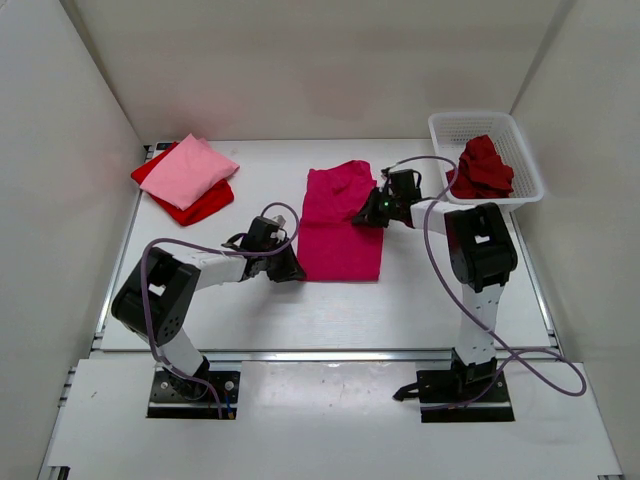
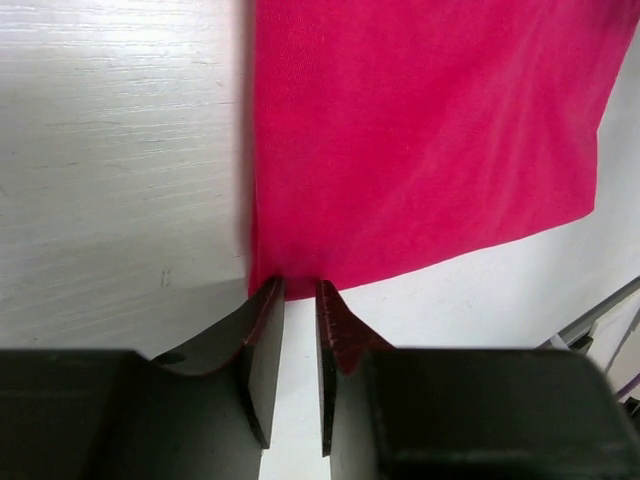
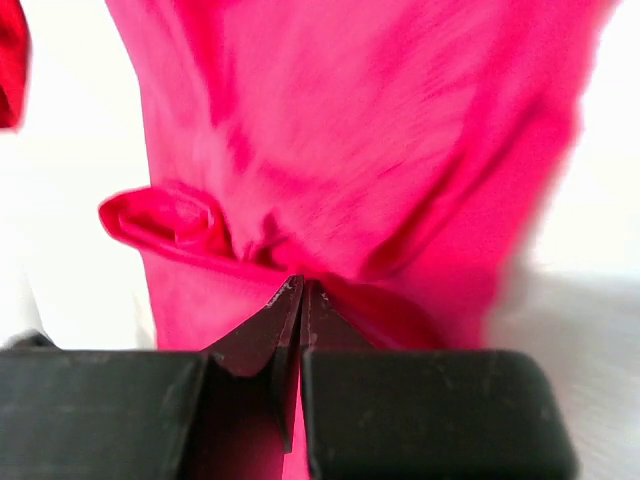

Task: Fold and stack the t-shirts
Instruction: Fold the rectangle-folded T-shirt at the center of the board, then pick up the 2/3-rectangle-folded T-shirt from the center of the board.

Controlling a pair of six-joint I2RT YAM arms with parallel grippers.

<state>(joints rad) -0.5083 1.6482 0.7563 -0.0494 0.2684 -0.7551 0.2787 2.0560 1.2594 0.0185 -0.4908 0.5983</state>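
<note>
Jaws of the right gripper (image 3: 300, 285) are pressed together on a bunched fold of the magenta t-shirt (image 1: 340, 225) at its far right edge. The cloth puckers into a small roll just left of the tips, and the wrist view is blurred there. Jaws of the left gripper (image 2: 300, 290) stand a narrow slit apart at the shirt's near left corner, tips touching the hem; whether any cloth is caught between them cannot be told. From above, both pairs of fingers show as dark wedges reaching past the wrist housings. The shirt lies mid-table (image 1: 300, 310) as a long rectangle, smooth near, rumpled far. At the far right a white plastic lattice basket (image 1: 448, 122) holds a crumpled dark red t-shirt (image 1: 485, 165). At the far left a folded light pink t-shirt (image 1: 192, 170) covers a bright red t-shirt (image 1: 205, 208), which shows only at its edges. The cloth looks soft and matte, the tabletop smooth and white.
</note>
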